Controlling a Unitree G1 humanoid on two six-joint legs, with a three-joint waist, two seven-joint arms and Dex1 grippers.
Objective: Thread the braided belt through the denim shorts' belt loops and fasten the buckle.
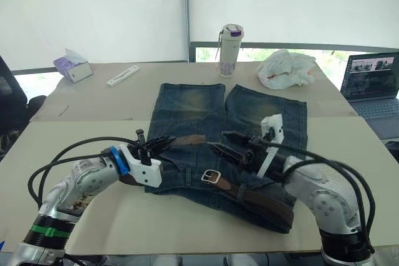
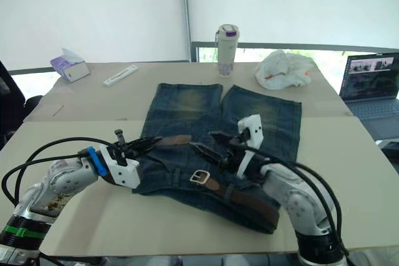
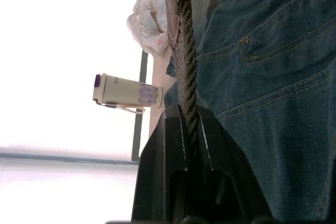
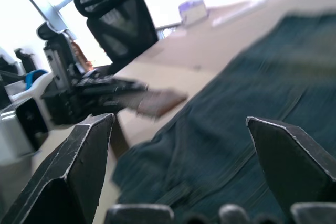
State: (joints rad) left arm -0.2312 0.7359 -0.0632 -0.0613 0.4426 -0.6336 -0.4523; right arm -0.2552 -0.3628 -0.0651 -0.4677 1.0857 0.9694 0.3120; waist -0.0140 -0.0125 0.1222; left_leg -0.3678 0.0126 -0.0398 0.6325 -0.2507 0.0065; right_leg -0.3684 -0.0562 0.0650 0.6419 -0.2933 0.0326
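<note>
Two grippers are over the shorts [image 1: 224,147], which lie flat on the table [image 1: 93,216], waistband toward us, legs pointing away. The belt [image 1: 262,200] runs along the waistband on our right side, w/ the buckle [image 1: 210,176] lying near the middle of the waistband. Our left gripper [image 1: 163,143] is clamped on the belt's tail end; the left wrist view shows the braid pinched between the fingers [image 3: 168,145], leather tip sticking out past them. Our right gripper [image 2: 202,147] hangs well above the denim w/ its fingers spread wide, holding nothing.

We judge the threading as mostly done and the step in hand as bringing the tail over to the buckle. Next move, as we see it: pass the tip across to the right gripper.

Hard to tell: the loops themselves, except maybe a dark one beside the buckle. We can't confirm the belt passes through any on the left side, since the left gripper covers that stretch. The right wrist view is blurred.
</note>
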